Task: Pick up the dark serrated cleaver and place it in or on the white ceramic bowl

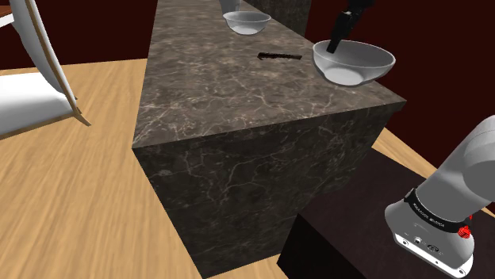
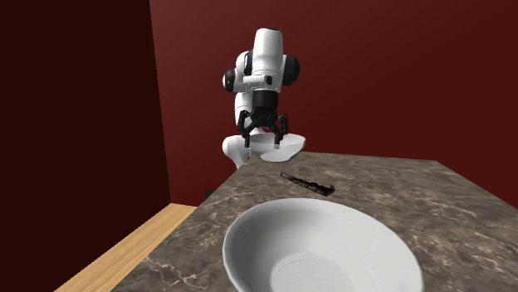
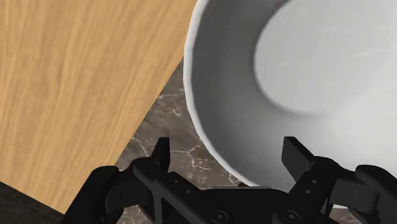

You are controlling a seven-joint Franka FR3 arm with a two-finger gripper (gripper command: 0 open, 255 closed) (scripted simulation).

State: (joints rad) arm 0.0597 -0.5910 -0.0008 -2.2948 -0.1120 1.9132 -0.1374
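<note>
The black hand (image 2: 266,141) hangs spread wide and empty over a round white bowl (image 1: 357,59), but the dark flat cleaver (image 1: 280,56) lies apart on the dark stone tabletop (image 1: 214,95), so dropping straight down could knock the bowl.

Wrist view: white bowl (image 3: 305,76) before my end effector (image 3: 227,153), cut off by 2 edges. Second exterior view: other bowl (image 2: 320,249), cut off at the bottom edge. Shoulder view: cleaver (image 1: 279,56), too small to show its teeth.
</note>
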